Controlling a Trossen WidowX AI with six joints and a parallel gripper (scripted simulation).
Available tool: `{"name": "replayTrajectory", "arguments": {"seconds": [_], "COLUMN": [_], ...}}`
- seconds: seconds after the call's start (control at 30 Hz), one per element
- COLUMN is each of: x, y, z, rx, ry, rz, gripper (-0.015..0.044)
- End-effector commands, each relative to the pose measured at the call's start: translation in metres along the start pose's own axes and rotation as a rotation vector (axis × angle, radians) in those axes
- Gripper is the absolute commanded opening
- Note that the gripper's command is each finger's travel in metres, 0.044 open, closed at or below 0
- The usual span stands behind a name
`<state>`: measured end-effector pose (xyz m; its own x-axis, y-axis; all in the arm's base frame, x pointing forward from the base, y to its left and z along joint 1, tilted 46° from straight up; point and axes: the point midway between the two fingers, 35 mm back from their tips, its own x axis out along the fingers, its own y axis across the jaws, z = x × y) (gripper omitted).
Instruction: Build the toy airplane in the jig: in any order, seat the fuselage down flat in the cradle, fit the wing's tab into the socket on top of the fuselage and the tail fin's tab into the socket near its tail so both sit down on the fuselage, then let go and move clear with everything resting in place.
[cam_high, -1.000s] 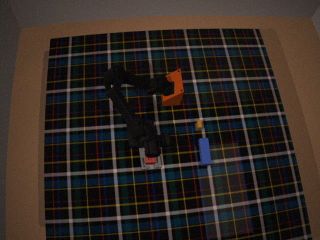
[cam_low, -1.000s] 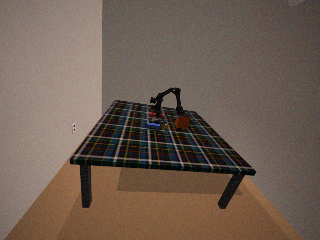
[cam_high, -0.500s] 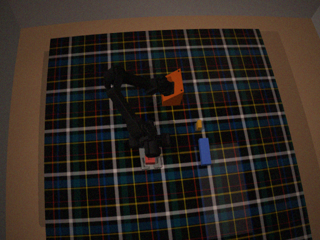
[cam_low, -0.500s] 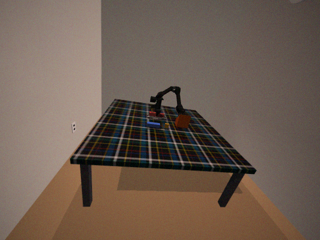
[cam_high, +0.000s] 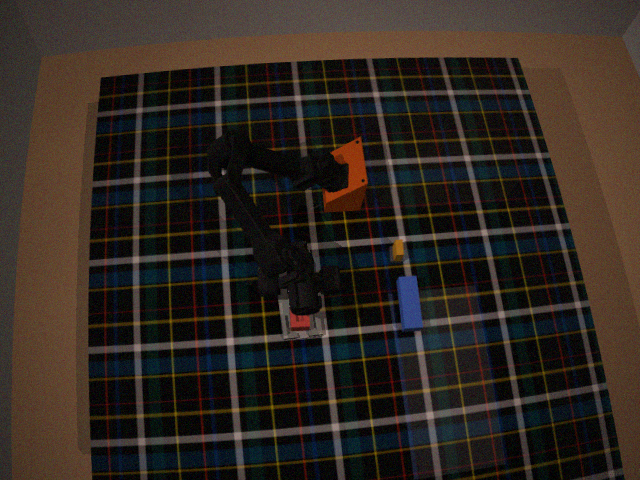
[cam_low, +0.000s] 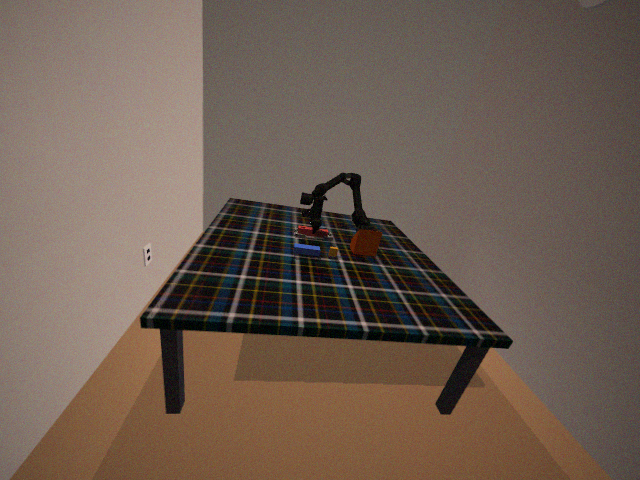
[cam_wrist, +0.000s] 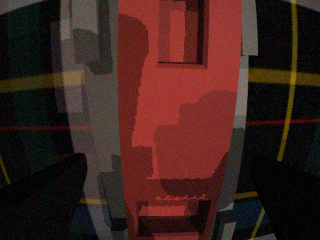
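Note:
The red fuselage lies lengthwise between the walls of the grey jig. It looks level, but whether it touches the cradle floor cannot be told. Two empty sockets show in its top in the wrist view. My gripper is open around the fuselage, with a finger on each side and gaps between. The arm hides part of fuselage and jig in the top view. The blue wing block and small yellow tail fin lie apart from the jig.
An orange wedge-shaped block stands beside the arm's base, on the same side of the jig as the tail fin. The plaid table carries everything. The arm arches from its base to the jig.

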<state>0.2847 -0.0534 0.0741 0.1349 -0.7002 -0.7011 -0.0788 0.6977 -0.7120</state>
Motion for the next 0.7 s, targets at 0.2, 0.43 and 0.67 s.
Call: {"name": "replayTrajectory", "arguments": {"seconds": [0.2, 0.43, 0.67], "x": [-0.036, -0.106, -0.104], "y": [0.003, 0.002, 0.002], "z": [0.005, 0.002, 0.003], "rx": [-0.003, -0.009, -0.008], "ry": [-0.001, 0.001, 0.001], "rz": [0.008, -0.002, -0.002], "gripper": [0.0440, 0.0440, 0.0440]}}
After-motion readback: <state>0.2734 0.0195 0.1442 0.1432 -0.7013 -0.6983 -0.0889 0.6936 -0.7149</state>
